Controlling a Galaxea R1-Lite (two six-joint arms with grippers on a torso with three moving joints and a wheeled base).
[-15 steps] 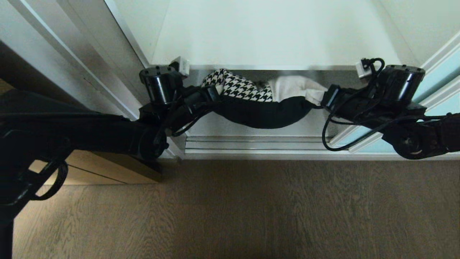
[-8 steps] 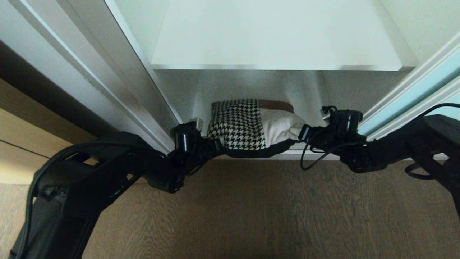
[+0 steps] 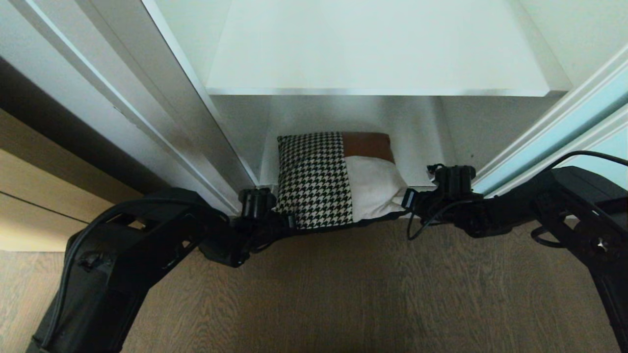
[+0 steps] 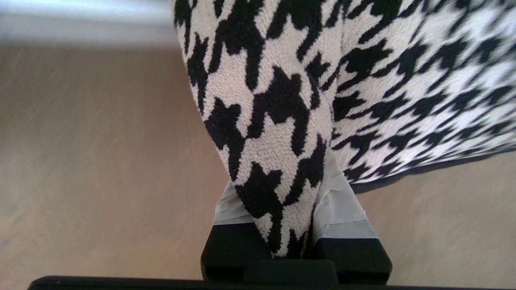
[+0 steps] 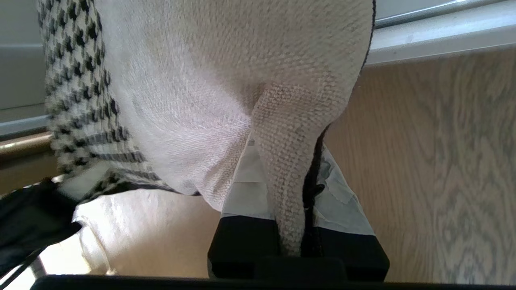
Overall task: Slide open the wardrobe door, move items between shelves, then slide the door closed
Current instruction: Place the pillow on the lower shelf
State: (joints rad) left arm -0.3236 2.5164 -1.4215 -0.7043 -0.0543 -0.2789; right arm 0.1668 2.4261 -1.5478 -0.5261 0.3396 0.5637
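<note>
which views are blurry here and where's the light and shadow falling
Head view: sharp; the upper shelf is brightly lit and shades the recess behind the cushion. Left wrist view: houndstooth sharp near the left gripper, smeared towards the far corner, and the floor is soft. Right wrist view: weave crisp at the right gripper, with glare on a pale surface beneath the cushion.

Cushion [image 3: 338, 181] of black-and-white houndstooth, brown and cream patches; white shelves [image 3: 378, 54].
</note>
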